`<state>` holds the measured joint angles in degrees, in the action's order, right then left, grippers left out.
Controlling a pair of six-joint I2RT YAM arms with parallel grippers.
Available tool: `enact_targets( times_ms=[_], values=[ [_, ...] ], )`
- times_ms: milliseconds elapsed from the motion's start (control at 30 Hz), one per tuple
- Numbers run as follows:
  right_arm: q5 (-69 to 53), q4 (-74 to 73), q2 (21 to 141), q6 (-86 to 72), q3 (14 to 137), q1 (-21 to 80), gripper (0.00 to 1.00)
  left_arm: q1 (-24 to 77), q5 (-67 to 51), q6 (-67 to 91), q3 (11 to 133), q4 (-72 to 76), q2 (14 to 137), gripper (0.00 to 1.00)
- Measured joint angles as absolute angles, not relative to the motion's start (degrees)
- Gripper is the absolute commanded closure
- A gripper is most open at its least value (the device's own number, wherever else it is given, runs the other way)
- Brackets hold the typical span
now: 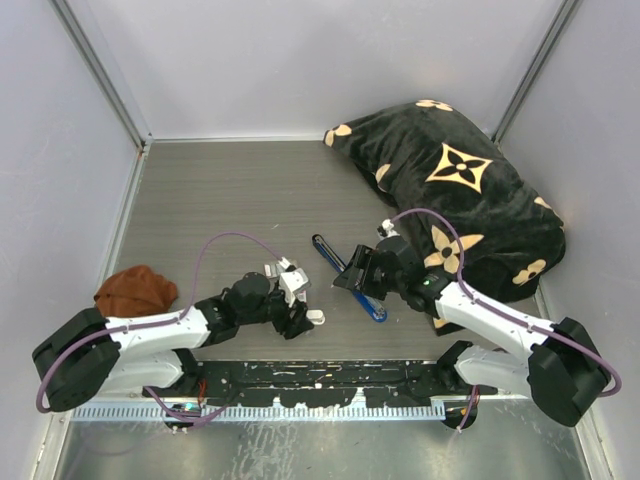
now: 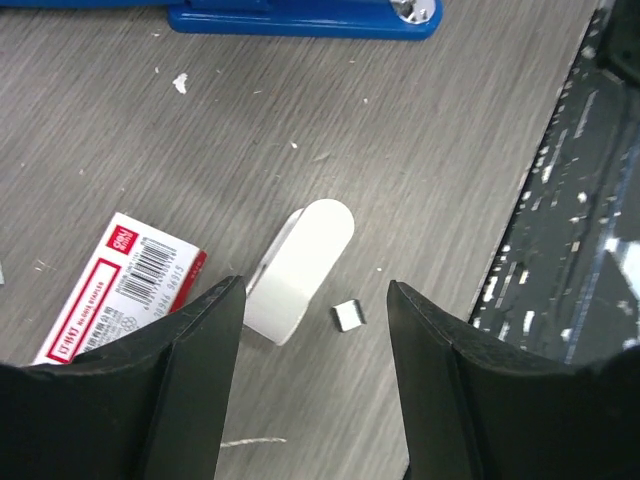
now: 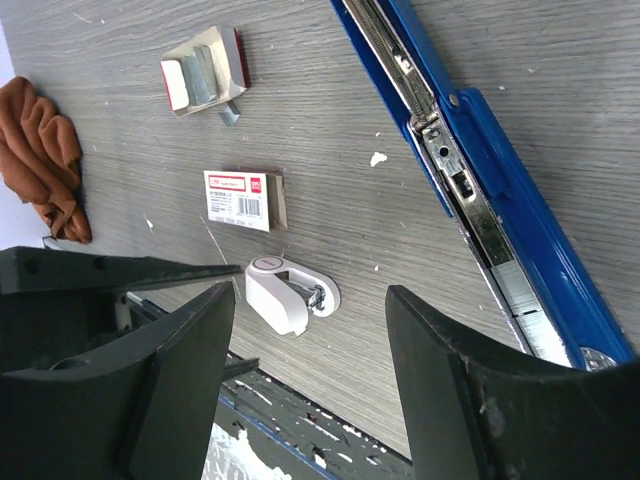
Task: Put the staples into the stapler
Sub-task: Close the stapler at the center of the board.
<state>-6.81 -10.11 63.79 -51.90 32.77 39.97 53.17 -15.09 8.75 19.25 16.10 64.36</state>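
The blue stapler lies opened flat on the table, its silver channel facing up; its blue edge also shows in the left wrist view. A small silvery block of staples lies on the table between my left gripper's open fingers, beside a white oblong piece. More silvery staples sit in an open red tray. My left gripper is open and empty, low over the table. My right gripper is open and empty above the stapler.
A red-and-white cardboard box lies left of the white piece. A brown cloth lies at the left. A black patterned pillow fills the back right. The black base plate borders the near edge.
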Motion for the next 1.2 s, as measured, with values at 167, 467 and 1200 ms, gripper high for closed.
enact_targets(
  times_ms=[167, 467, 1200],
  values=[
    [-7.6, -10.6, 61.8, -51.2, 32.6, 39.2, 0.32, 54.2, -13.2, 4.7, 19.2, 17.3, 67.0, 0.45],
    [-8.6, -11.4, 61.4, -51.1, 31.2, 38.8, 0.32, 58.8, -9.7, 2.2, 19.3, 17.5, 71.2, 0.54],
    [-27.7, -1.5, 66.0, -50.4, 28.4, 38.5, 0.03, 61.6, -7.4, 1.7, 20.5, 15.6, 63.4, 1.0]
  ],
)
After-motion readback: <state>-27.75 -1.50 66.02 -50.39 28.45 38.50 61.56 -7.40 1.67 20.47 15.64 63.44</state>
